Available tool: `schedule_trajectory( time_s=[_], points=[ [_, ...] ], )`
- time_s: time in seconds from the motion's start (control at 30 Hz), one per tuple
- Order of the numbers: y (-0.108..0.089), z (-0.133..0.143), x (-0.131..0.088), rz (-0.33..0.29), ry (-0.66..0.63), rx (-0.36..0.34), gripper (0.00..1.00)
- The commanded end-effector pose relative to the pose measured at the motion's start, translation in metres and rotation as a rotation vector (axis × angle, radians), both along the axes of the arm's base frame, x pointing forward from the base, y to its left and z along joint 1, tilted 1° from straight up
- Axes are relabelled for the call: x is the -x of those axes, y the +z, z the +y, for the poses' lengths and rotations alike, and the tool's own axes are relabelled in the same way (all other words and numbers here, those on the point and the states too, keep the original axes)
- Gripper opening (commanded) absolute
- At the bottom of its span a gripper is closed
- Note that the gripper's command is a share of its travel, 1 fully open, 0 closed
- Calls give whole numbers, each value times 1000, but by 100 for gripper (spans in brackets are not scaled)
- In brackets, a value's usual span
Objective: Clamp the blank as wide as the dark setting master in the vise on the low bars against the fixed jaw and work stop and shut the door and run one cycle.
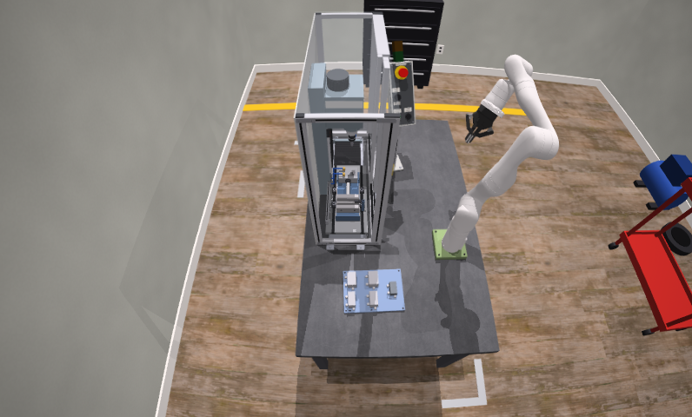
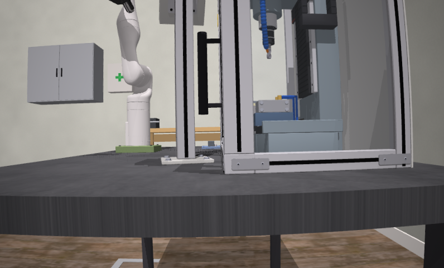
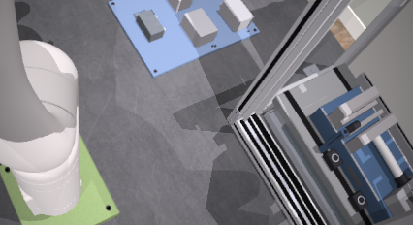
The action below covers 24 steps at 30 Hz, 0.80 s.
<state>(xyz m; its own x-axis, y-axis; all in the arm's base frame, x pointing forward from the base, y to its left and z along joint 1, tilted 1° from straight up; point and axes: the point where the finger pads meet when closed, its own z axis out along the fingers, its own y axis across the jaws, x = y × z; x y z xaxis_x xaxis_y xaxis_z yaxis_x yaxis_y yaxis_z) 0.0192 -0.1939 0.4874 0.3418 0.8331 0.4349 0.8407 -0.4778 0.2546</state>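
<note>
On the blue plate (image 1: 385, 304) (image 3: 131, 28) in front of the guard, I see four blanks and the dark setting master (image 1: 392, 288) (image 3: 150, 25), its long axis matching theirs. My gripper's (image 1: 475, 132) fingers are closed, empty. Control-panel labels are illegible.

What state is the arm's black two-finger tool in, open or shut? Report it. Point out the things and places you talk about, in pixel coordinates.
Shut: the black two-finger tool (image 1: 469, 139) (image 2: 129, 7) has its fingertips together, with nothing seen between them.

A green cross, seemingly a first-aid sign, marks the pale wall box (image 2: 118, 86).
</note>
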Motion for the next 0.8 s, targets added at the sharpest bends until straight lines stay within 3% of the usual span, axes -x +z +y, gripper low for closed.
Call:
schedule_trajectory(
  time_s=[0.0,0.17,0.33,0.73,0.77],
  points=[
    [0,0,0,1,-4,2,10],
    [0,0,0,1,-4,2,10],
    [0,0,0,4,-223,-67,10],
    [0,0,0,4,-223,-67,10],
    [0,0,0,5,-267,-81,10]
  ],
)
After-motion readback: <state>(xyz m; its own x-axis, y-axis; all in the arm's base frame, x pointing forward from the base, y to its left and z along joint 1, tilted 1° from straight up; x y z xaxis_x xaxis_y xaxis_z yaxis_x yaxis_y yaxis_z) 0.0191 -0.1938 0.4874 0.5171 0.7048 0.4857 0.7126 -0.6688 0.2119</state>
